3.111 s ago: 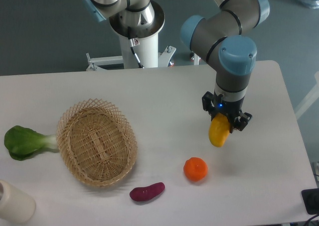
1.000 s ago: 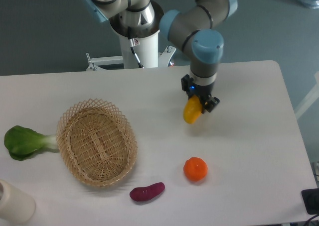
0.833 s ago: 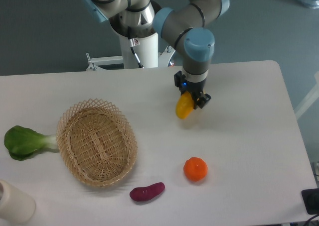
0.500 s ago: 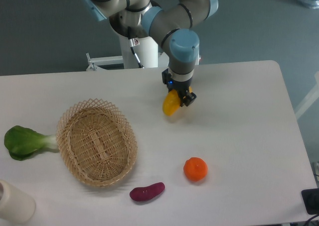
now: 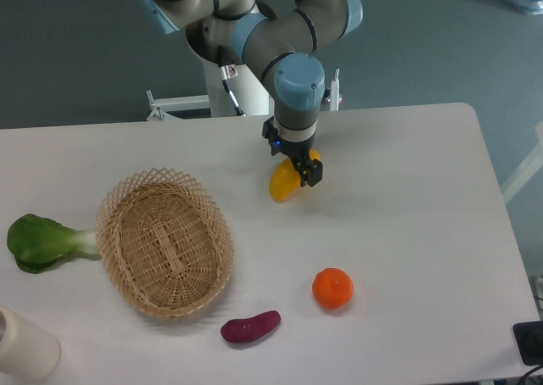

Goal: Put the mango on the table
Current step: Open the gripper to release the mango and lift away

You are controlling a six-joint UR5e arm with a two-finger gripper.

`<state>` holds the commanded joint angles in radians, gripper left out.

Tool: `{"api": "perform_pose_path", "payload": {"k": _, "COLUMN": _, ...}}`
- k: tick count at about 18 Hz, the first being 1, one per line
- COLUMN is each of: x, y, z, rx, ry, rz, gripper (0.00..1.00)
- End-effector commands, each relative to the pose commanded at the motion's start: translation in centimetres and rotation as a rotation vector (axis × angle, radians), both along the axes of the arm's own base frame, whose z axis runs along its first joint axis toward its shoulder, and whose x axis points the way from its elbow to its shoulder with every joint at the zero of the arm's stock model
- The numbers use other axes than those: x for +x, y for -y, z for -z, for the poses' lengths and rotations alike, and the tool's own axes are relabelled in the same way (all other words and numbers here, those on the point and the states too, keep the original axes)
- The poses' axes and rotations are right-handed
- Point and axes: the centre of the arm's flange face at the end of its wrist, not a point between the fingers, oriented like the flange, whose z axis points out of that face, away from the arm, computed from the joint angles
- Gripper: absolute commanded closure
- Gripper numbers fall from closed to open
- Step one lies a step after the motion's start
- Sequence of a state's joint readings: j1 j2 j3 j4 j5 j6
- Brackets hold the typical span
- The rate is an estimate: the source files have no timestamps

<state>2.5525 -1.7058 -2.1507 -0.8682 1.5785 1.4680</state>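
The mango (image 5: 283,184) is a smooth yellow-orange fruit lying under my gripper (image 5: 293,164), on the white table (image 5: 407,232) at its back middle. The gripper is opening to let go of the mango; one end of the fruit points to the left.
A woven wicker basket (image 5: 165,242) stands left of centre, empty. A round orange fruit (image 5: 333,287) and a purple oblong vegetable (image 5: 250,326) lie near the front. A green leafy vegetable (image 5: 42,242) lies at the far left, a white bottle (image 5: 24,344) at the front left corner.
The gripper has carried the mango from the right side of the table leftward and toward the back, ending near the back middle. The other objects have not moved.
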Motion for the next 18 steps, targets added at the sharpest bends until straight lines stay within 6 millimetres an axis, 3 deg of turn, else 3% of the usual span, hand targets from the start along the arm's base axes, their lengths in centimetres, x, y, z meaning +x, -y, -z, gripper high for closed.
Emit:
{"api": "perform_pose_path", "payload": {"k": 3, "x": -2.0, "y": -1.3, "z": -2.7, "rx": 0.036, "ry": -0.057, "rz": -0.002, "gripper": 0.0}}
{"api": "perform_pose_path", "payload": {"k": 6, "x": -5.4, "y": -3.1, "z": -6.6, "rx": 0.077, "ry": -0.124, "rz": -0.008, "gripper": 0.0}}
{"api": "perform_pose_path", "payload": {"k": 10, "x": -9.8, "y": -4.7, "z": -8.0, "rx": 0.095, "ry": -0.156, "rz": -0.026, "gripper": 0.0}}
{"api": "perform_pose_path", "payload": {"k": 18, "x": -16.1, "y": -6.8, "z": -9.8, "rx": 0.085, "ry": -0.135, "rz": -0.052, "gripper": 0.0}}
